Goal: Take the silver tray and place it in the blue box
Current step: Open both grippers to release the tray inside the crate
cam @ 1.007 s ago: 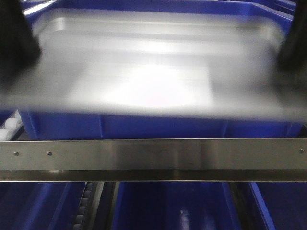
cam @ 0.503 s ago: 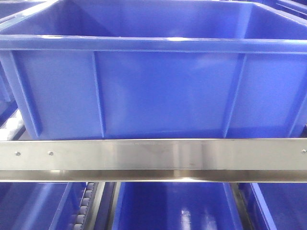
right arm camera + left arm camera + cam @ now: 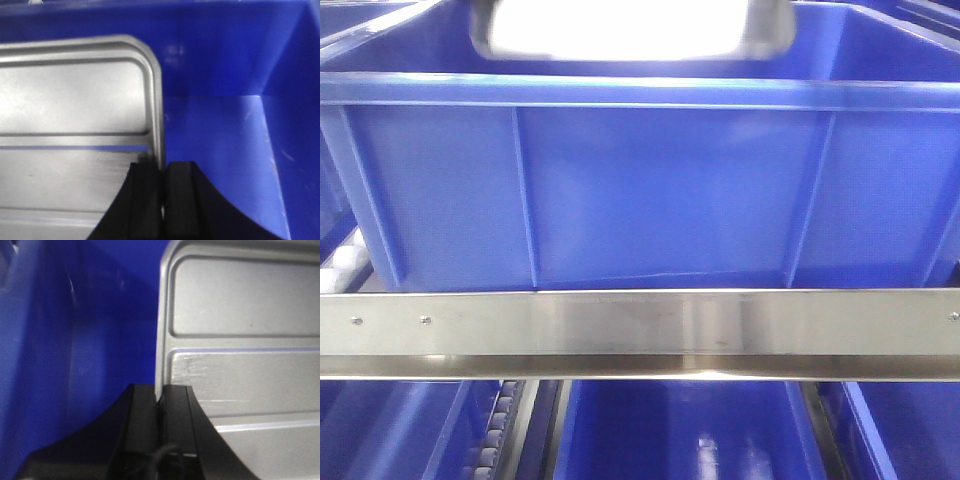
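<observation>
The silver tray (image 3: 630, 28) shows as a bright blurred sheet at the top of the front view, inside the opening of the blue box (image 3: 650, 190). In the left wrist view my left gripper (image 3: 160, 397) is shut on the tray's left rim (image 3: 161, 340), with the blue box wall (image 3: 60, 340) to its left. In the right wrist view my right gripper (image 3: 163, 167) is shut on the tray's right rim (image 3: 156, 110), above the blue box floor (image 3: 220, 150). Both grippers show in the front view.
A steel rack rail (image 3: 640, 325) runs across in front of the box. More blue crates (image 3: 680, 430) sit on the shelf below. A roller track (image 3: 495, 430) shows at lower left.
A second ago the tray filled the front view above the box with both arms at its sides. Half a second ago it was out of sight. Now its edge shows at the top, inside the box.
</observation>
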Robot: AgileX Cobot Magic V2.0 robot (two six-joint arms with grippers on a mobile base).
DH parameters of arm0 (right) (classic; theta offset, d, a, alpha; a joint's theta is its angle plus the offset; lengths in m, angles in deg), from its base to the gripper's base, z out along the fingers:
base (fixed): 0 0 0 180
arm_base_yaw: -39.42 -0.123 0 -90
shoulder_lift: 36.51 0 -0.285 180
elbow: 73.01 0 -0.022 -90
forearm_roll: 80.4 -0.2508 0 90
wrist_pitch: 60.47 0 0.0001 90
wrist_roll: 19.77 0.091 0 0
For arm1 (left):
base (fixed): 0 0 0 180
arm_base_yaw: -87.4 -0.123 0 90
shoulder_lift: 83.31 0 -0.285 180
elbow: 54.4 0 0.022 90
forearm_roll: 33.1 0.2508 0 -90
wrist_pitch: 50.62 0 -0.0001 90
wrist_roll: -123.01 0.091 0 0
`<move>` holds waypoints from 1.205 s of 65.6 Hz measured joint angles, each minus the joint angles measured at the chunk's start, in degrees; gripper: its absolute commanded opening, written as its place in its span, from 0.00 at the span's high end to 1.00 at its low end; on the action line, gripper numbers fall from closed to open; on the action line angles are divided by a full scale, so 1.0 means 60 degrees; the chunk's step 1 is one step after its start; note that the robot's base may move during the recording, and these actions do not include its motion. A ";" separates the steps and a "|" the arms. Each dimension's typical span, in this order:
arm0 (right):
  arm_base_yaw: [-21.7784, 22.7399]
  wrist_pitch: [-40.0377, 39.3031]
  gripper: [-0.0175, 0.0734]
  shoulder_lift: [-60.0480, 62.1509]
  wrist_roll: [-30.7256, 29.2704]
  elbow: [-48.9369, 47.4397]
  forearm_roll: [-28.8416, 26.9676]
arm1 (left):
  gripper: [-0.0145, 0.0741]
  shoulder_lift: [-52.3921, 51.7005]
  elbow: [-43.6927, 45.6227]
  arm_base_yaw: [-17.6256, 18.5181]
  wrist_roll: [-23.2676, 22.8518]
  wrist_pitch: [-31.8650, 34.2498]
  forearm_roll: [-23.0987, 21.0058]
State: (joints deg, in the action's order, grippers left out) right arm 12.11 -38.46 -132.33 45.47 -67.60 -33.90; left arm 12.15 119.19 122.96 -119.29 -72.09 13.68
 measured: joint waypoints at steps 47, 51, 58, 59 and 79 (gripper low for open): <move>0.0284 -0.0671 0.45 -0.0281 0.0000 -0.0057 0.0119 | 0.72 0.0206 0.0022 -0.0370 0.0000 0.0248 0.0057; 0.0284 -0.0670 0.61 -0.0281 0.0000 -0.0078 0.0119 | 0.88 0.0206 0.0041 -0.0370 0.0000 0.0248 0.0057; 0.0284 -0.0687 0.73 -0.0170 0.0000 -0.0078 0.0119 | 0.94 0.0124 0.0164 -0.0331 0.0000 0.0268 0.0077; 0.0284 -0.0687 0.72 -0.0149 0.0000 -0.0078 0.0119 | 0.94 0.0082 0.0160 -0.0331 0.0000 0.0268 0.0077; 0.0284 -0.1001 0.75 0.1353 -0.0414 0.0229 0.0707 | 0.94 -0.1291 -0.0152 -0.0233 0.0000 0.0033 0.0218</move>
State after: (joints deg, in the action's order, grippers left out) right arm 13.81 -44.47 -124.21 42.99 -66.23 -29.66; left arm 4.40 118.28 121.56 -119.29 -71.89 14.98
